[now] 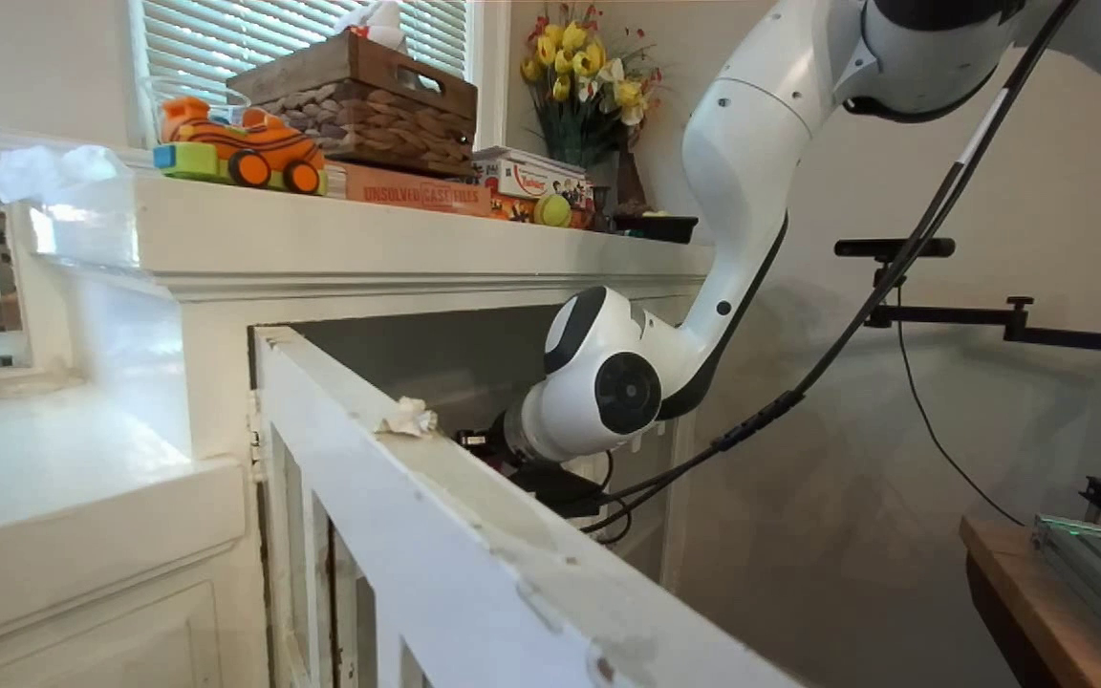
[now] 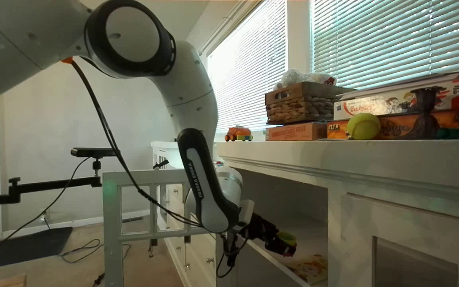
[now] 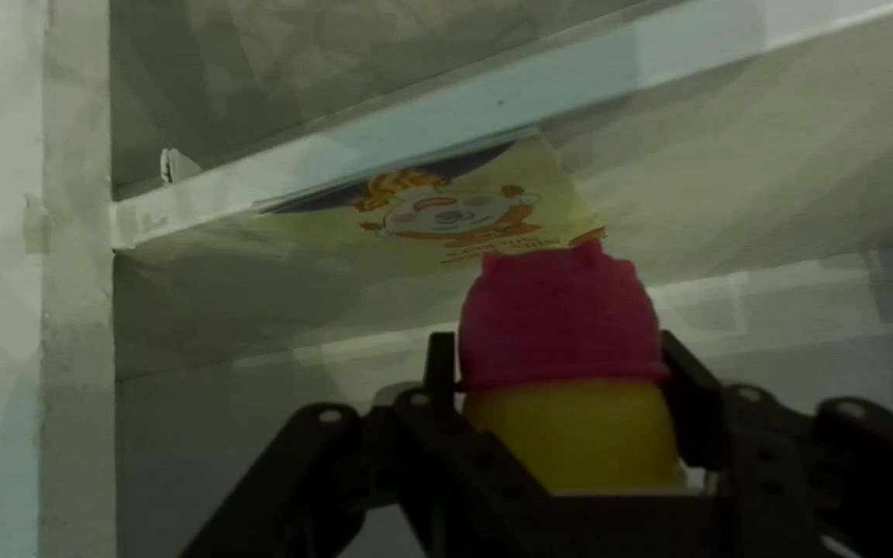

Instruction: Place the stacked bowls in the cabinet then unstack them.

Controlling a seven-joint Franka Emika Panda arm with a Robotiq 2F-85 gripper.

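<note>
The stacked bowls are a pink bowl (image 3: 563,318) and a yellow bowl (image 3: 578,434), one nested in the other. The yellow bowl (image 2: 287,238) also shows in an exterior view, with a bit of pink below it. My gripper (image 3: 567,376) has a finger on each side of the stack and is shut on it. In an exterior view, the gripper (image 2: 279,246) reaches through the opening of the cream-white cabinet (image 2: 335,219), over the inner shelf (image 2: 273,261). The cabinet (image 1: 216,382) hides the fingers and bowls in an exterior view.
The glass-paned door (image 1: 474,506) stands swung open beside the arm. A book with a clown face (image 3: 454,213) lies on the shelf near its front edge. The cabinet's side post (image 3: 74,310) is near. A basket (image 1: 388,105), boxes and toys stand on the cabinet top.
</note>
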